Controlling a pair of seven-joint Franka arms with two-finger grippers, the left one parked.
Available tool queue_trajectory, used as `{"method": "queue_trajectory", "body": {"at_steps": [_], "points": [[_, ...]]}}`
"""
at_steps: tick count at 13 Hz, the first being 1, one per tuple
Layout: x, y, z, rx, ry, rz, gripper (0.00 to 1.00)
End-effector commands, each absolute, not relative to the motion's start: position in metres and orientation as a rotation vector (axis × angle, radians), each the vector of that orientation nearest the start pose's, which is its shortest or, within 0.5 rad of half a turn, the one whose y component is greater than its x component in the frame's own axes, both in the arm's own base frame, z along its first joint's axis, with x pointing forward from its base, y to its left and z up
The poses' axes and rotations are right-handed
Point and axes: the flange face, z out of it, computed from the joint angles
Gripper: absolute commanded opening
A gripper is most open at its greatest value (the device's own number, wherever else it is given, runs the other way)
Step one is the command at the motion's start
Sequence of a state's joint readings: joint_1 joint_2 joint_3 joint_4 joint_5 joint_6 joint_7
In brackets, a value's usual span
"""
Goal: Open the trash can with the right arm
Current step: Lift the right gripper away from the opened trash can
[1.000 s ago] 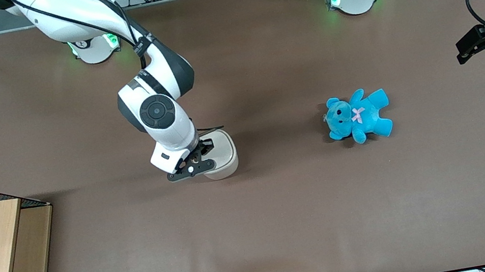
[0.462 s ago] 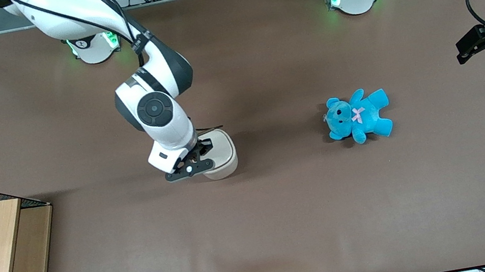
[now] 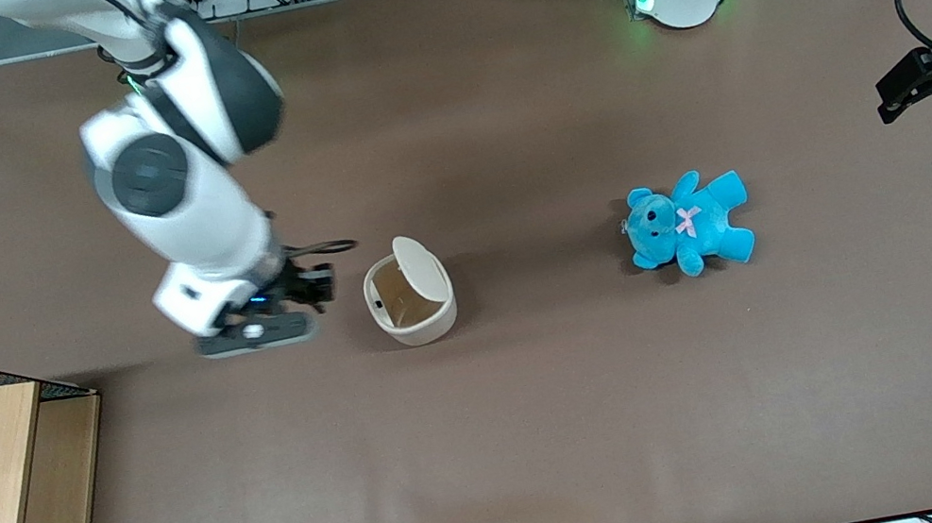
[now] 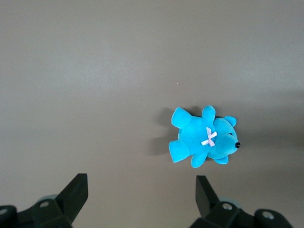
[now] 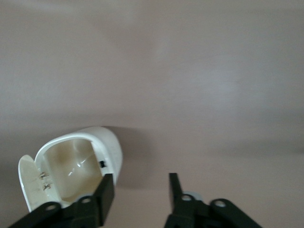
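While the trash can stands with lid up, the gripper hangs beside it, released.

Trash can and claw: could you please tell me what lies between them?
Nothing: the front view shows only bare brown table between the open claw and the trash can.

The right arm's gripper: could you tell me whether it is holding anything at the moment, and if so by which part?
Nothing is held. The gripper is open and empty, apart from the trash can, on the working arm's side of it. The lid stands flipped up.
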State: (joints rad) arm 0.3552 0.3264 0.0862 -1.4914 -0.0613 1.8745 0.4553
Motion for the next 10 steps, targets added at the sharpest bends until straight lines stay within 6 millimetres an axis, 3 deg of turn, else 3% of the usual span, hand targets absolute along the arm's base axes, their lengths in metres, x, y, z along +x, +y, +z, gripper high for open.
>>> {"method": "queue_trajectory", "body": {"at_steps": [1,5,7,10], "points": [[0.591,0.222,0.551,-3.150,0.024,-0.121,1.00],[0.576,0.117,0.616,-3.113,-0.015,-0.114,1.00],[0.570,0.064,0.633,-3.090,-0.069,-0.111,1.00],[0.556,0.015,0.656,-3.092,-0.152,-0.149,1.00]]}}
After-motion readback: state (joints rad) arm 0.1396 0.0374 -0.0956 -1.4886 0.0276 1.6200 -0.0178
